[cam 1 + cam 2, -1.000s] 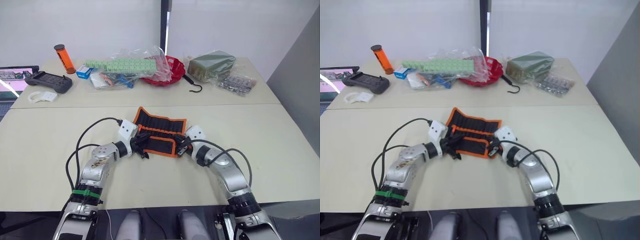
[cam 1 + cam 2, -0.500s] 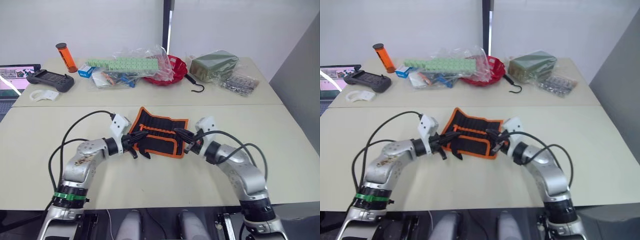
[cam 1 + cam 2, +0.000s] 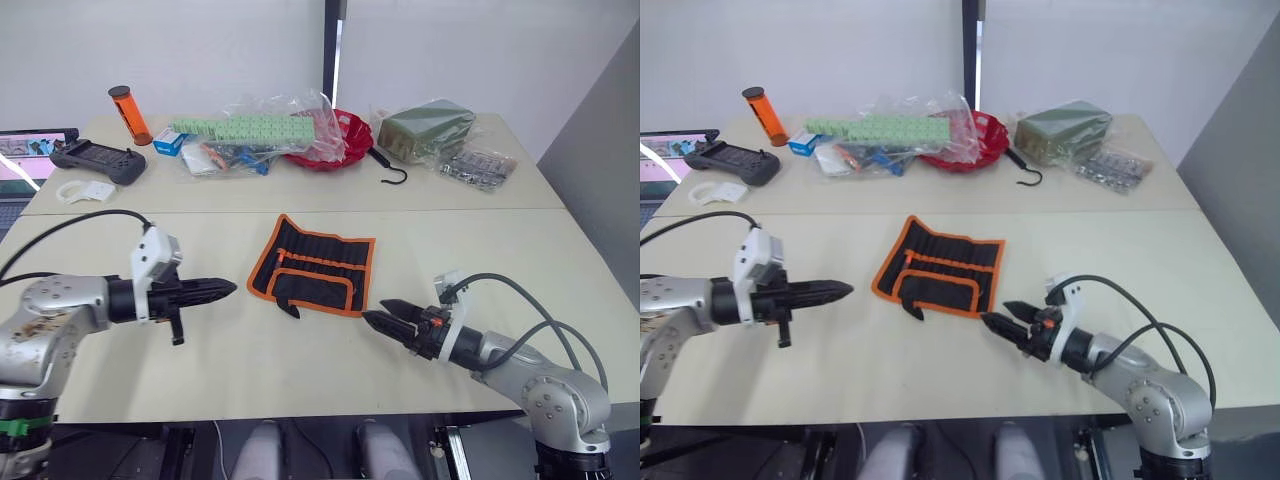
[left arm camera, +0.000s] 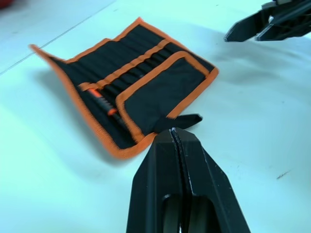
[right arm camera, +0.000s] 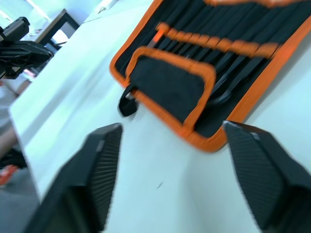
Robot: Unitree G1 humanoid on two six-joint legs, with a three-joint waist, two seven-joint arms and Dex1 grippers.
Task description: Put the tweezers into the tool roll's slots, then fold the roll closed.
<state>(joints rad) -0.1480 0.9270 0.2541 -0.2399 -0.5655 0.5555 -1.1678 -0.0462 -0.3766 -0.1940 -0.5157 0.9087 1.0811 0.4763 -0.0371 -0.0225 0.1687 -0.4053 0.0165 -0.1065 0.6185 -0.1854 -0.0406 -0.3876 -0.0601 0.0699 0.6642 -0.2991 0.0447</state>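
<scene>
Several slim black tweezers (image 5: 228, 80) sit tucked in the slots (image 3: 318, 262) of the tool roll (image 3: 313, 265), their shafts running under the orange stitched band; an exact count cannot be made, but no loose tweezers lie on the bare worktop (image 3: 300, 350) around the roll. The roll lies near the middle of the worktop, a little toward the near edge, with only its small orange-edged flap (image 4: 165, 94) laid over the lower part of the slots and a short black strap end poking out at its near edge. The rest of the inner face is exposed, so the roll reads as not yet folded closed. Judgement: the loading step looks finished or nearly so, and the fold is the main part left. The left gripper (image 3: 222, 290) hovers well above the worktop on the roll's left, well apart from it, fingers pressed together and holding nothing. The right gripper (image 3: 380, 318) hovers off the roll's near right corner, close but not touching, fingers spread and empty. Along the far edge of the worktop sit an orange tube (image 3: 128, 115), a dark handheld controller (image 3: 98, 162), bagged green parts (image 3: 250, 128), a red dish (image 3: 340, 140), a black hook (image 3: 392, 170) and a dark green packet (image 3: 425, 128), all well clear of the roll.
</scene>
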